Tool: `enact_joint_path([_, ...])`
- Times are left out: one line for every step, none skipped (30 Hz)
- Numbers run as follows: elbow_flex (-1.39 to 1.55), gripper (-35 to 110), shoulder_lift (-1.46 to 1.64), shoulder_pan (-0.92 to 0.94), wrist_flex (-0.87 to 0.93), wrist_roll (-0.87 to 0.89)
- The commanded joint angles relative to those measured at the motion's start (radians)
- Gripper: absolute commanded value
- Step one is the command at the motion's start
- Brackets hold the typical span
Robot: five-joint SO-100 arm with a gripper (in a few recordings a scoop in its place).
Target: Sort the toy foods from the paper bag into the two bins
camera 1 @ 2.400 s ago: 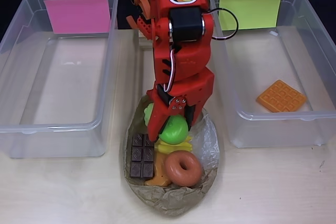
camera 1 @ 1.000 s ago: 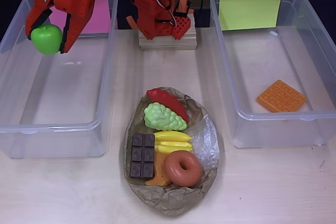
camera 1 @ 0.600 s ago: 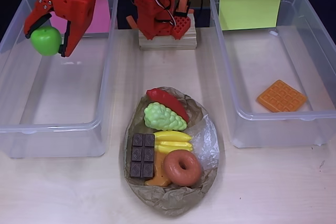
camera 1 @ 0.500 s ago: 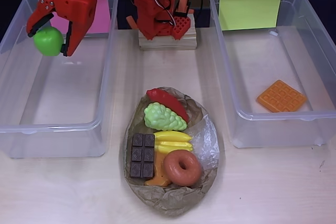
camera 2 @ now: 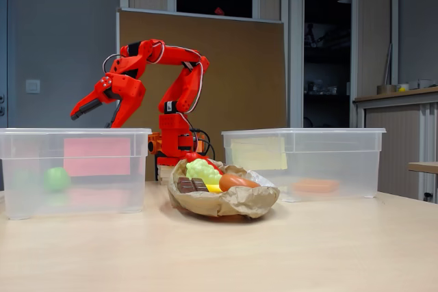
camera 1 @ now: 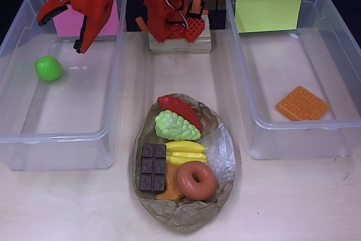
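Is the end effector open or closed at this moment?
Open: the end effector has its fingers spread and empty above the pink-label bin, with the green ball lying inside.

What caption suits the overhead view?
Open gripper above the pink-labelled bin, green ball lying inside.

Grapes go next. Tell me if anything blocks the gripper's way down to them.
Nothing visible does. The gripper hangs open above the pink-label bin, and the grapes lie uncovered on top of the bag. The chili touches their far side and the banana lies close on the near side, so finger room is tight.
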Motion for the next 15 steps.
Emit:
enact_joint_path([-0.063,45,0.037,-0.043,0.015,0.006])
enact_joint_path([-0.094,44,0.034,-0.067,0.020,0.003])
enact_joint_path([-0.129,44,0.026,-0.098,0.028,0.003])
enact_joint_path([-0.164,44,0.020,-0.132,0.034,0.000])
enact_joint_path([-0.202,43,0.011,-0.170,0.040,-0.005])
enact_joint_path([-0.239,43,-0.003,-0.212,0.046,-0.011])
enact_joint_path([-0.276,42,-0.021,-0.256,0.052,-0.020])
enact_joint_path([-0.307,40,-0.037,-0.301,0.054,-0.031])
enact_joint_path([-0.330,38,-0.052,-0.348,0.051,-0.040])
enact_joint_path([-0.350,37,-0.072,-0.394,0.049,-0.041])
enact_joint_path([-0.365,36,-0.091,-0.442,0.049,-0.043])
enact_joint_path([-0.374,34,-0.114,-0.486,0.049,-0.038])
enact_joint_path([-0.377,34,-0.137,-0.528,0.048,-0.028])
enact_joint_path([-0.377,34,-0.163,-0.566,0.048,-0.014])
enact_joint_path([-0.373,34,-0.186,-0.598,0.048,0.002])
